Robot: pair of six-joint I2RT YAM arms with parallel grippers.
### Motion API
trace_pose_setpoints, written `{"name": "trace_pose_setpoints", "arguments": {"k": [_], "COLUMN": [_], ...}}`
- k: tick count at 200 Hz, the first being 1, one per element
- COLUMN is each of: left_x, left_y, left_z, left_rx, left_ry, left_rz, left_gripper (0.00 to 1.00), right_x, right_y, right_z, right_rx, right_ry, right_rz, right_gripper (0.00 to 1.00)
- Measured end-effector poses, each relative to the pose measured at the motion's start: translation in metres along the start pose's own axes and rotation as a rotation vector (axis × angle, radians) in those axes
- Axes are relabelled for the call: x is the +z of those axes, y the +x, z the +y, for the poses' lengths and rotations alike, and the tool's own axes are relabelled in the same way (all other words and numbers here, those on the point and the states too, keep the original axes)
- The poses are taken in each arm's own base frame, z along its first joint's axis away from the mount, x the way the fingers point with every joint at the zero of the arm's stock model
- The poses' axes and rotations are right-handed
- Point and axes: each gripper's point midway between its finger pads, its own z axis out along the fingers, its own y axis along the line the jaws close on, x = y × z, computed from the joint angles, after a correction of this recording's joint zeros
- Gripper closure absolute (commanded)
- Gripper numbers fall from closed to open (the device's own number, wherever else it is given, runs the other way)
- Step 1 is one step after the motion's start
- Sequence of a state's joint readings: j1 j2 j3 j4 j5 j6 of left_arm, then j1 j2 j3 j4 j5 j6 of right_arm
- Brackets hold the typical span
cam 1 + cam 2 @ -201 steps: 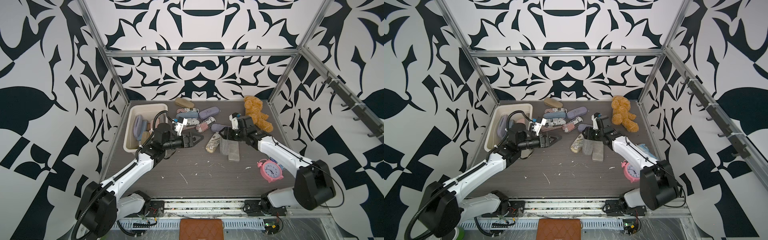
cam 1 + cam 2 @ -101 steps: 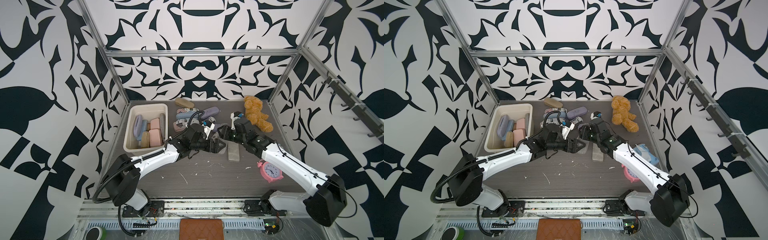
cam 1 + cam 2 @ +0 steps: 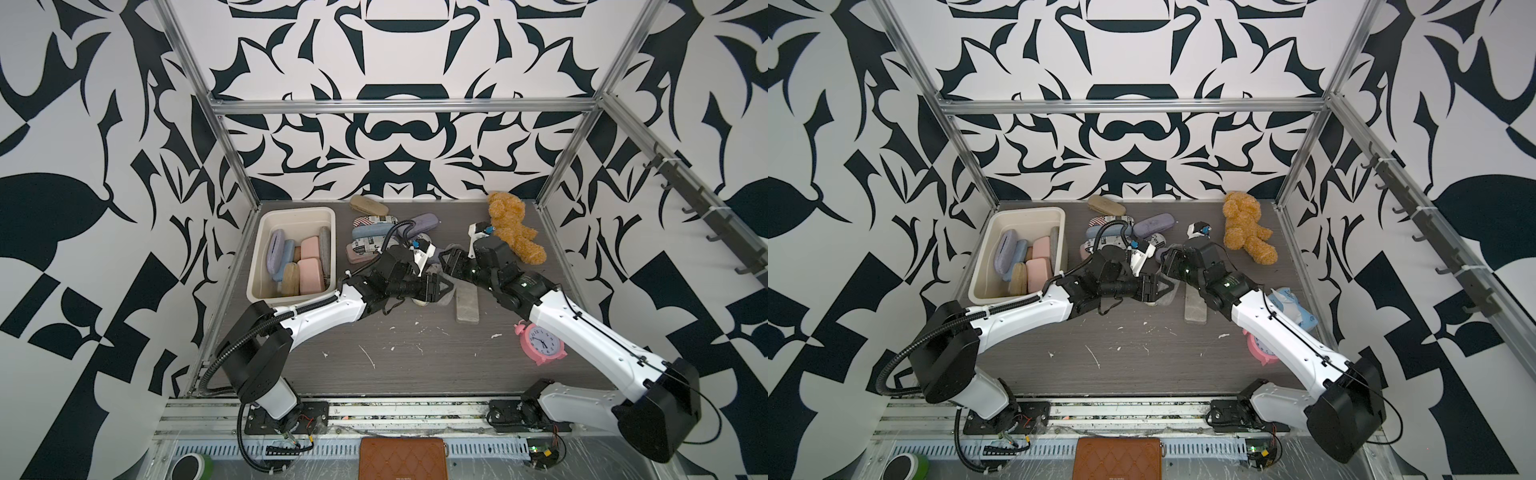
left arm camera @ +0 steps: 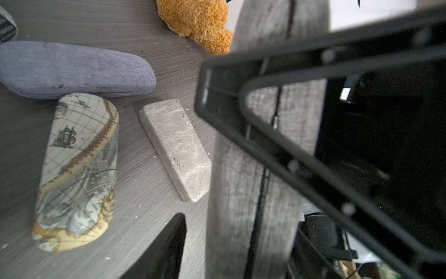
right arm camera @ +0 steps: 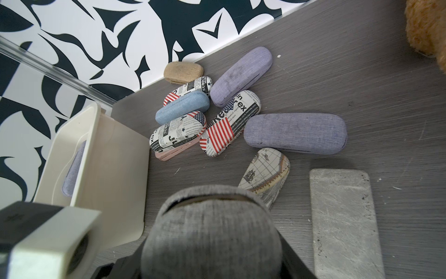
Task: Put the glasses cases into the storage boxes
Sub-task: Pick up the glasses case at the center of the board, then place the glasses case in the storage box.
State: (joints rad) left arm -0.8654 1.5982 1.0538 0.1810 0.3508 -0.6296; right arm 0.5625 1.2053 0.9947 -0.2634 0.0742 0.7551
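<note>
Grey wood-grain tabletop [image 3: 415, 365] lies beneath my right gripper [image 3: 451, 265], clamped on a grey fabric case [image 5: 212, 229], while my left gripper [image 3: 441, 288] straddles that case, grip impossible to tell, well apart from the cream storage box [image 3: 291, 212].

white arm links [image 3: 324, 320], black joints, black ribbed cable [image 3: 226, 347] along left arm.

Left tool [image 3: 441, 286] swung from tub [image 3: 261, 257] to centre — jaws narrowing around grey case [image 5: 210, 232].
</note>
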Motion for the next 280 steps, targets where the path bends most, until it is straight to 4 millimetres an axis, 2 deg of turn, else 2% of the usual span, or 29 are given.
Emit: {"name": "trace_pose_setpoints", "arguments": {"k": [13,34,56,79,109,125,139,160,170,182,190,201,219,232,256,280], "left_x": [0.000,-0.001,-0.009,-0.021,-0.051,-0.085,-0.125,-0.201,-0.240,-0.276,-0.293,-0.303,-0.304,-0.304,-0.311,-0.326], "left_y": [0.000,0.005,0.007,0.001,-0.022,-0.043,-0.068,-0.114,-0.131,-0.139,-0.138,-0.129,-0.108,-0.092,-0.075,-0.068], "left_z": [-0.002,0.001,0.005,0.017,0.039,0.053,0.062,0.082,0.103,0.135,0.158,0.187,0.230,0.254,0.282,0.298], "left_rx": [0.017,0.017,0.001,-0.028,-0.079,-0.091,-0.075,-0.051,-0.057,-0.091,-0.124,-0.164,-0.210,-0.229,-0.231,-0.209], "left_ry": [0.011,0.009,-0.016,-0.066,-0.156,-0.221,-0.305,-0.463,-0.580,-0.728,-0.827,-0.939,-1.086,-1.164,-1.292,-1.408], "left_rz": [-0.011,-0.017,-0.023,-0.024,-0.026,-0.066,-0.125,-0.249,-0.309,-0.341,-0.328,-0.270,-0.114,0.005,0.175,0.269], "left_gripper": [0.80,0.82,0.82,0.81,0.78,0.74,0.74,0.74,0.74,0.74,0.74,0.74,0.75,0.75,0.75,0.75], "right_x": [0.001,0.002,-0.002,-0.021,-0.075,-0.097,-0.100,-0.086,-0.075,-0.059,-0.049,-0.041,-0.034,-0.033,-0.033,-0.034], "right_y": [0.001,0.005,0.001,-0.027,-0.074,-0.083,-0.080,-0.060,-0.049,-0.034,-0.024,-0.016,-0.012,-0.013,-0.018,-0.023], "right_z": [-0.001,-0.003,0.004,0.022,0.034,0.031,0.021,0.000,-0.010,-0.023,-0.030,-0.035,-0.035,-0.034,-0.031,-0.031], "right_rx": [0.001,-0.002,-0.035,-0.087,-0.139,-0.147,-0.150,-0.165,-0.174,-0.184,-0.191,-0.197,-0.204,-0.204,-0.199,-0.185], "right_ry": [0.003,0.013,-0.004,-0.031,-0.035,-0.027,-0.006,0.052,0.083,0.121,0.141,0.155,0.152,0.143,0.124,0.100], "right_rz": [0.006,0.019,0.021,-0.052,-0.235,-0.301,-0.313,-0.268,-0.232,-0.180,-0.144,-0.109,-0.086,-0.089,-0.102,-0.104], "right_gripper": [0.43,0.30,0.24,0.22,0.23,0.23,0.24,0.24,0.24,0.24,0.24,0.24,0.24,0.24,0.25,0.25]}}
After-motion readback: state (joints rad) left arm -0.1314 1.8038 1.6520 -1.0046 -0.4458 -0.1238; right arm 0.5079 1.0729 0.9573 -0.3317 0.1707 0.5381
